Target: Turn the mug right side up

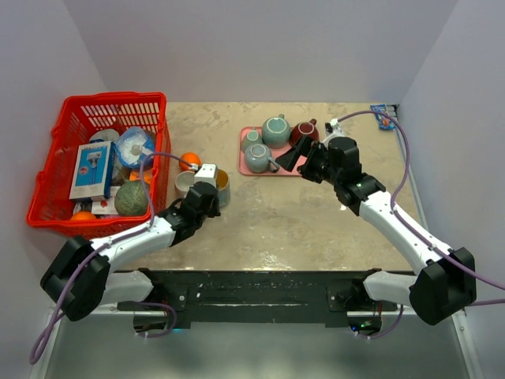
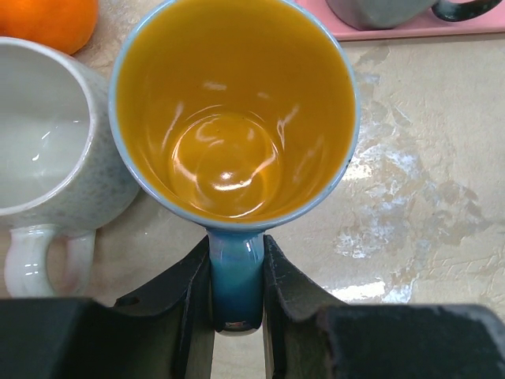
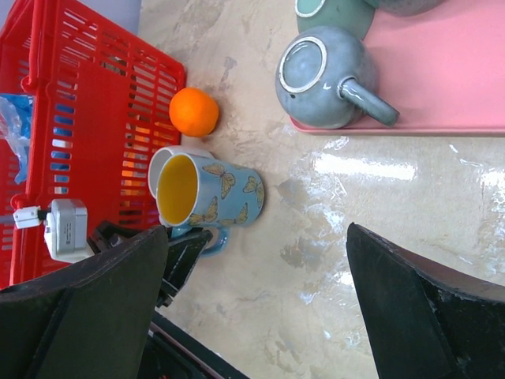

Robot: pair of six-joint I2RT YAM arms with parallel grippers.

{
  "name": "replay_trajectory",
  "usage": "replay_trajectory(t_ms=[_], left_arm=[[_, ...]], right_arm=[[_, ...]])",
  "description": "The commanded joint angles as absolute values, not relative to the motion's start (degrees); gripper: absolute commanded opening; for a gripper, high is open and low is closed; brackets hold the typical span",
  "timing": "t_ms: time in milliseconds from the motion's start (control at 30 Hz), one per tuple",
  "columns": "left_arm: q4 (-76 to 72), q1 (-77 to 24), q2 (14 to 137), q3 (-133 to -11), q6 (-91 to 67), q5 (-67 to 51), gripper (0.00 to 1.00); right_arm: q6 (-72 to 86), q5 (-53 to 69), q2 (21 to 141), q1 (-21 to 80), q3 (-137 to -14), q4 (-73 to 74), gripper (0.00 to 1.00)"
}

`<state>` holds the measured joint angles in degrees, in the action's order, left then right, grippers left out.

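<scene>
Left wrist: mug [image 2: 237, 118] upright, left pincer [image 2: 237, 308] clamped on its handle.
I judge that grip steadies it on the counter [image 2: 426, 197] beside the white mug [image 2: 47, 158]; right pincer [image 3: 256, 237] gapes wide, idle.

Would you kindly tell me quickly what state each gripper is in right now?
Left gripper: closed on the handle of the blue mug.
Right gripper: open, holding nothing.

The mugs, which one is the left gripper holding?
The blue butterfly mug with the yellow inside; the left gripper pinches its handle. The white mug beside it is free, and the grey mug sits upside down on the tray.
</scene>
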<state>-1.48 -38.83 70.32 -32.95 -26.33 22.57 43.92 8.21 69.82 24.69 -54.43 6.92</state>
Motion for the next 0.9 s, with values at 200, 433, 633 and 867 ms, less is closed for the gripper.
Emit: replay_trajectory(t_ms=[200,433,633,867], left_arm=[[-8.4,-39.4,67.9,-33.0,-27.7,27.1,0.47],[-5.3,-39.5,65.5,-33.7,-28.6,27.8,0.66],[-0.5,-39.6,61.3,-35.9,-29.1,29.5,0.79],[2.6,-39.6,55.1,-43.1,-27.3,33.6,0.94]], right_arm=[[42.1,7.0,70.8,24.3,-56.7,7.4,0.99],[41.4,7.0,71.5,24.3,-56.9,7.5,0.99],[36.1,6.5,74.0,24.3,-59.8,9.0,0.99],[22.0,9.5,79.1,24.4,-64.9,9.3,0.99]])
